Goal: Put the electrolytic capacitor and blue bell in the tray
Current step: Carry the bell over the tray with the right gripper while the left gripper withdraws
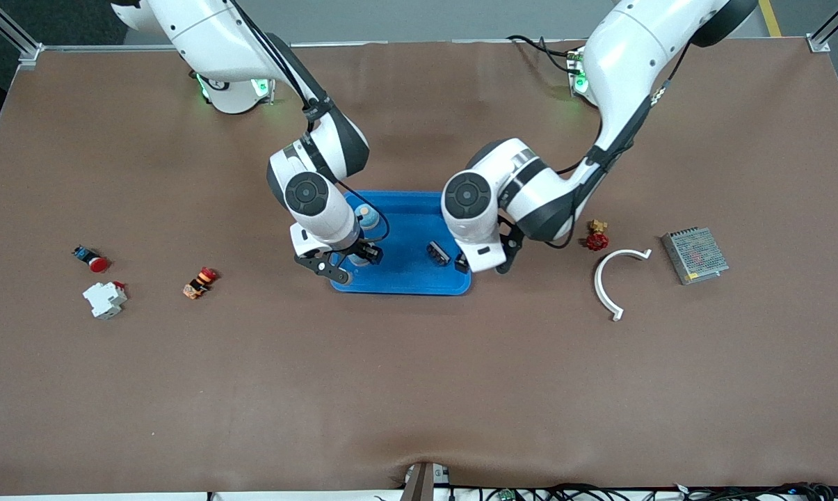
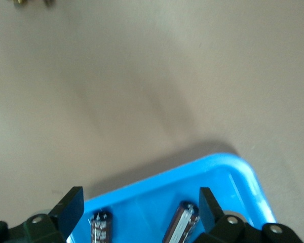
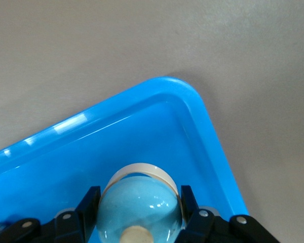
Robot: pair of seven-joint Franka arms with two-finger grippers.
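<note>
Bright-blue tray point(image 1: 405, 275) mid-table, under both wrists. Over its end toward the right arm, right gripper point(image 3: 138, 211), fingers point(image 3: 89, 202) hugging either side of the blue bell point(image 3: 140, 207) held above the tray. Over the end toward the left arm, left gripper point(image 2: 142, 212), fingers point(image 2: 71, 207) spread wide, grasping nothing. Between them on the tray floor, two electrolytic capacitors point(image 2: 101, 227), lying apart.
</note>
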